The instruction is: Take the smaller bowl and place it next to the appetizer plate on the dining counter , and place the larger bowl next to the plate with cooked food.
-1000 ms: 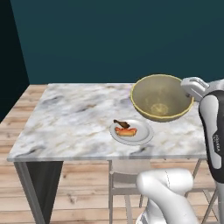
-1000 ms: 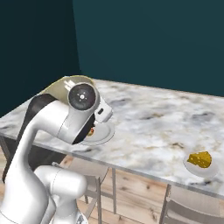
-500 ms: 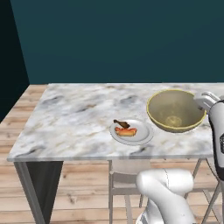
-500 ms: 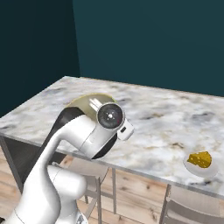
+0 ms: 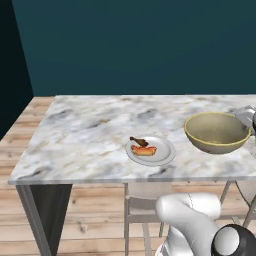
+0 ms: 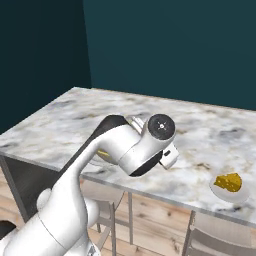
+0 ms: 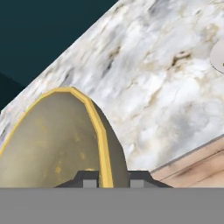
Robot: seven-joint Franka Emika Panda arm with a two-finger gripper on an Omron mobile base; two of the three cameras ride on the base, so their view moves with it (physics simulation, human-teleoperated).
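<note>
**Larger bowl held over the dining counter, beside the sausage plate**

The larger bowl (image 5: pixel 217 132) is in the gripper (image 7: pixel 111 178), its yellowish rim pinched between the two dark fingertips (image 7: pixel 90 178), one inside the wall and one outside, as the hand view shows. In the left base view it sits at about 3 o'clock of the plate with cooked food (image 5: pixel 150 150), near it but apart, over the near half of the dining counter (image 5: pixel 95 135). Whether its base already touches the marble I cannot tell; it looks very low.

The step in hand seems to be the setting-down. To do it well, lower straight until the base rests flat, and only then spread the jaws. The grip is on one side of the rim, so the bowl's weight hangs off the fingers, and letting go early would likely drop or rock it. Keep a gap to the plate so the wall does not nudge it, and stay back from the near counter edge. Lift the fingers out upward, clear of the rim.

The bowl is round, so it has no long axis. Its mouth faces up, roughly level in the left base view, with the gripped side toward the arm (image 6: pixel 127 147). The appetizer plate (image 6: pixel 229 186) stands well apart, further along the counter.
</note>
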